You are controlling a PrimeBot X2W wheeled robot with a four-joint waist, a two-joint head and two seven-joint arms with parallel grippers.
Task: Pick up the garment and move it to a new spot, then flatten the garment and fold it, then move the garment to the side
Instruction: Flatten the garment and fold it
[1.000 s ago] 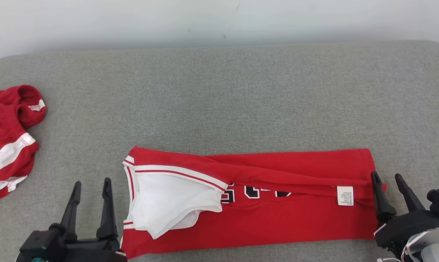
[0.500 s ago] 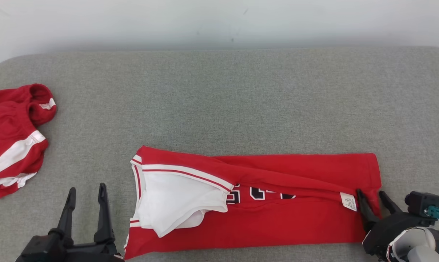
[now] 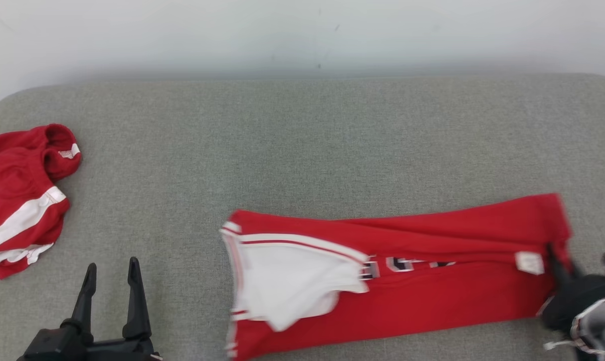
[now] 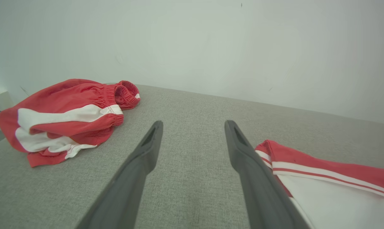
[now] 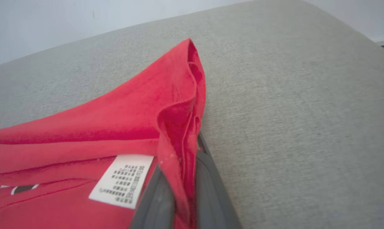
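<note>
A: Right gripper (image 5: 182,165) clenched on the jersey (image 3: 432,296), pinching the bunched hem (image 5: 192,95) at its right end, just beside the label (image 5: 122,181).

B: And the left gripper (image 3: 112,268)?

A: Spread wide, empty, hovering over bare pad (image 3: 302,150). Near the jersey's white flap (image 3: 292,281) but apart from it.

B: Whereabouts of the jersey?

A: Flat on the pad, toward the near edge, folded into a long strip running left to right. Shorts (image 3: 16,200) heaped well apart at the far left.

B: Worries from here?

A: Mainly a one-ended pull. With nothing holding the flap end, likely to drag across the rough pad, skew, and open the long fold.

B: The grip itself?

A: Thin. Only a narrow ridge of cloth between the fingers (image 5: 211,197). Hard to tell how many layers deep, with the head view smeared there. If just the top ones, peeling apart on any lift.

B: Anything else?

A: White flap loose, apt to flip over under a quick sweep. Slip-out too, given so bunched a hem and a fast tug.

B: Remedy?

A: Slow, low travel. Better, a second pinch with the left before lifting.
</note>
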